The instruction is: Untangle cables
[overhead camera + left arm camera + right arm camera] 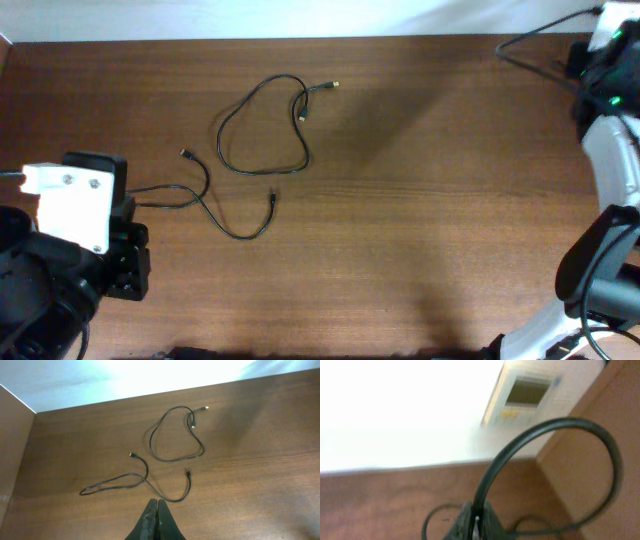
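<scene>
Two thin black cables lie apart on the wooden table point(430, 200). One cable point(262, 128) forms a closed loop with pale-tipped plugs near its top right; it also shows in the left wrist view point(175, 435). The other cable point(215, 215) is a wavy strand below and left of it, also in the left wrist view point(135, 477). My left gripper point(157, 504) is shut and empty, high above the table. My right gripper point(474, 512) looks shut, far from both cables at the back right corner.
My left arm point(75, 205) sits at the table's left edge and my right arm point(610, 150) at the right edge. A black cable point(545, 430) held in my right fingertips arcs out from them. A wooden side wall point(590, 450) stands close by.
</scene>
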